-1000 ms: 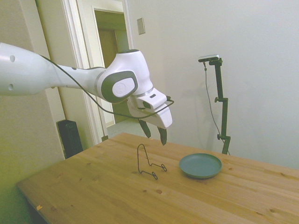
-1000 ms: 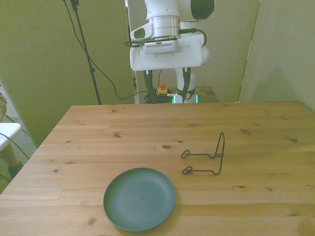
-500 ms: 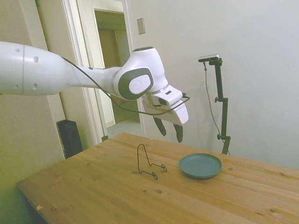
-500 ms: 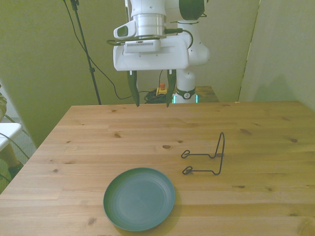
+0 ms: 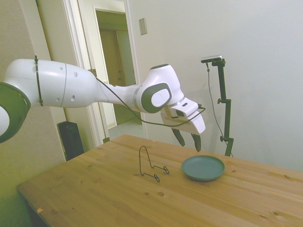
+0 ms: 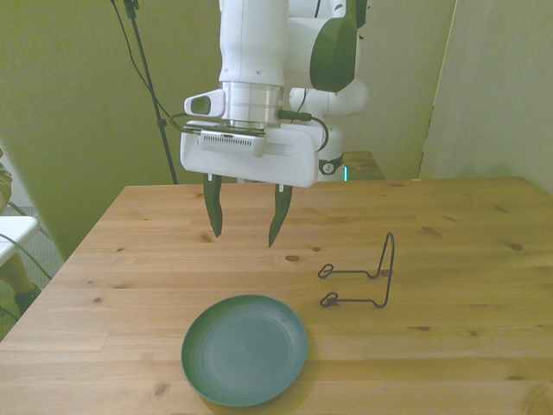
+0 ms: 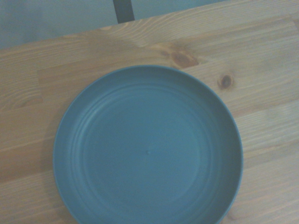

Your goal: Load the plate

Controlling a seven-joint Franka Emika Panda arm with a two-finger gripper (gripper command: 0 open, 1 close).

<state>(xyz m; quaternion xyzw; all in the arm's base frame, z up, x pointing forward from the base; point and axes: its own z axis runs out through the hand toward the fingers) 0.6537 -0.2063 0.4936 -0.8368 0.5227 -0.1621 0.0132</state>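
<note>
Pine boards, knotty and pale, make up the table (image 6: 155,259) I am working over, and behind it I see plain walls, an open doorway (image 5: 111,71) with white trim, and a small black speaker (image 5: 71,138) on the floor beside that doorway. On the wood sits the teal plate (image 6: 244,349), lying flat near the table's near edge in the front view, toward that view's left of centre; the wrist camera shows me the plate (image 7: 147,148) almost filling its frame, its concentric rings plain and nothing on it. Just beside the plate, on the front view's right, stands the thin black wire stand (image 6: 363,275), apart from the plate and untouched. Compared with half a second ago, my arm has swung out over the table: in the side view the gripper (image 5: 188,140) was then above the wire stand and now hangs well above the table, just short of the plate, and in the front view the gripper (image 6: 244,227) has come down and forward from the table's far edge to the middle of the boards. I see the fingers (image 6: 214,216) spread apart, pointing down, with nothing between them. The plate lies below and ahead of the fingertips, not touched, with clear air between them in both outside views.
</note>
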